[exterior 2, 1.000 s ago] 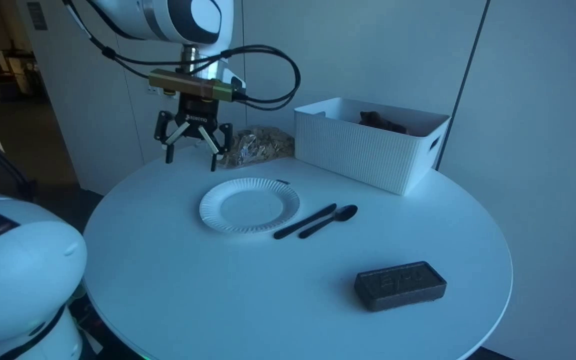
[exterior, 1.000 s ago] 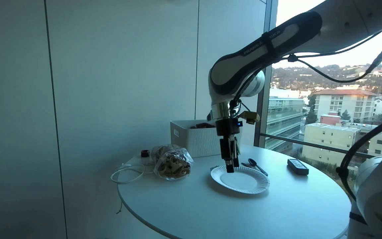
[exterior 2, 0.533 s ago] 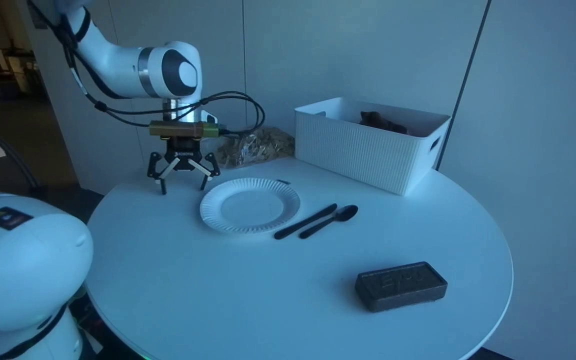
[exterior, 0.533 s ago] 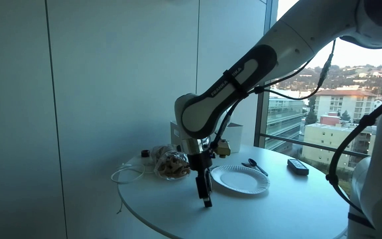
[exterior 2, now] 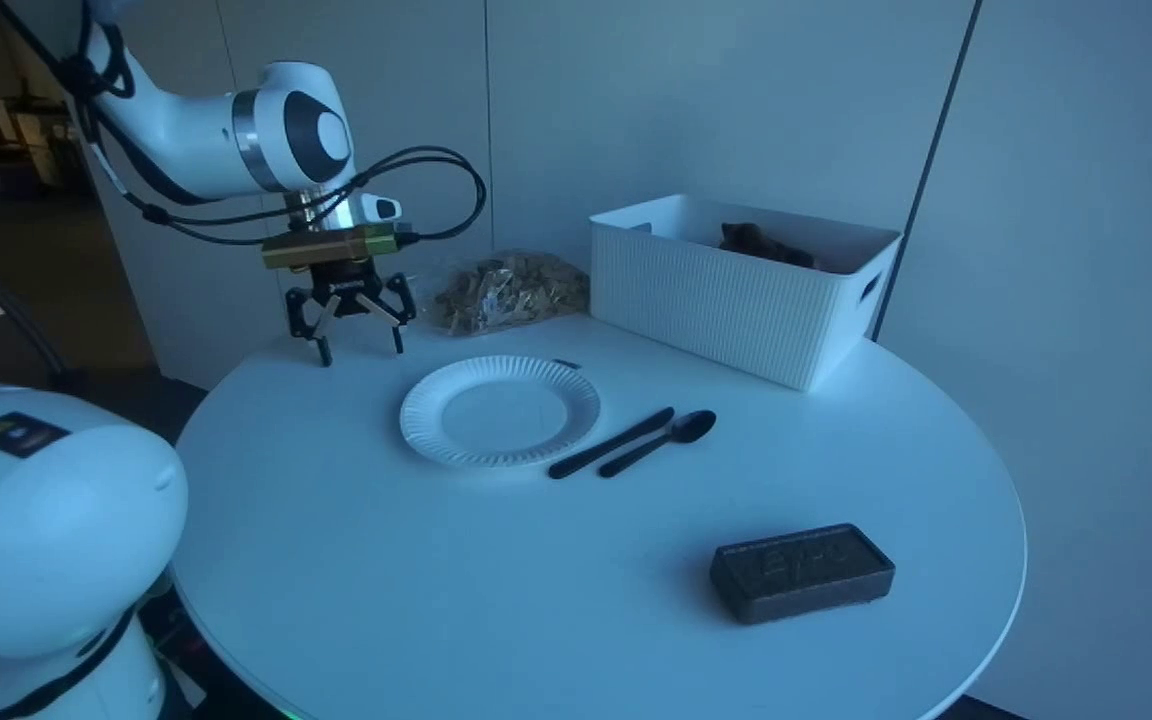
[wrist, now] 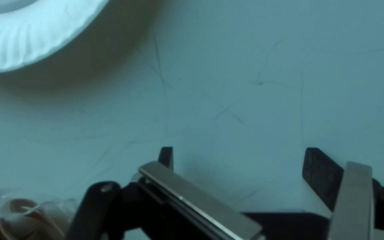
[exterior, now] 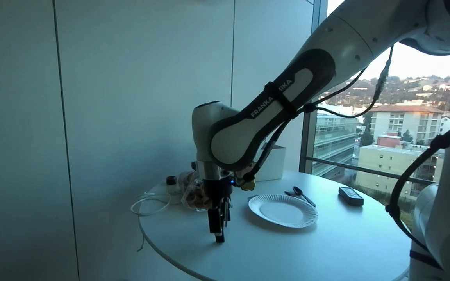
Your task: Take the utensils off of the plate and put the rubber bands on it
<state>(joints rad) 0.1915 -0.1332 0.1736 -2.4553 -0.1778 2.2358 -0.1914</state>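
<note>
A white paper plate [exterior: 283,210] lies on the table and shows in the other views too [exterior 2: 501,415] [wrist: 42,36]. A black knife [exterior 2: 611,443] and a black spoon [exterior 2: 693,426] lie side by side on the table, off the plate. Brown rubber bands are in a clear plastic bag [exterior 2: 516,292]; my arm partly covers the bag in an exterior view [exterior: 195,195], and its corner shows in the wrist view [wrist: 25,220]. My gripper [exterior 2: 361,352] is open and empty, low over the table beside the plate and near the bag. Bare table shows between its fingers [wrist: 240,156].
A white ribbed box [exterior 2: 706,310] with a brown thing inside stands at the back. A dark block [exterior 2: 801,572] lies on the table. A dark-capped bottle [exterior: 171,180] and a white cable [exterior: 150,214] are by the bag. A small dark piece [exterior 2: 566,363] shows at the plate's edge.
My gripper has moved from high near the plate down beside it, then sideways away from the plate towards the bag's side. It stays open. The plate, utensils and bag have not moved.
</note>
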